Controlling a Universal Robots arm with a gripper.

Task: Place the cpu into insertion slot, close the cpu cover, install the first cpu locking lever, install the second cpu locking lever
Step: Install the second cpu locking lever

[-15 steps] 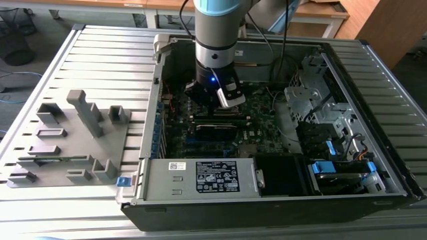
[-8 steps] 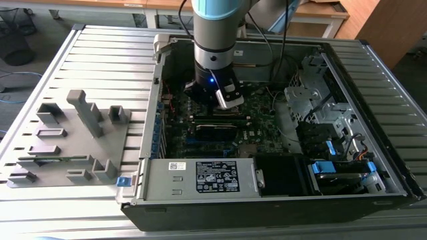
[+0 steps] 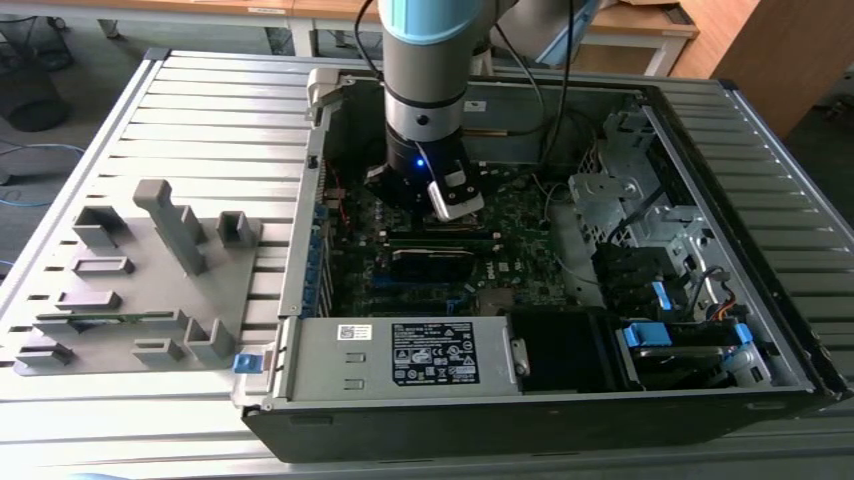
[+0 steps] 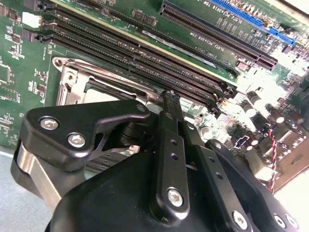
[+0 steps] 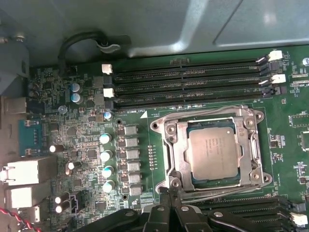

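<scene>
While the cpu sits in the slot with the cover down, we see the claw pinched together beside it.

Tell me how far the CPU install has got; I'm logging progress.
Done: the cpu sits in the insertion slot and the cpu cover lies closed around it. In hand: the gripper is at the socket's edge. Whether either locking lever is latched is unclear.

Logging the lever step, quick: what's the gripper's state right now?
Gripper: fingers shut, nothing visibly held, tips at the edge of the cpu cover, cpu seated beneath.
</scene>
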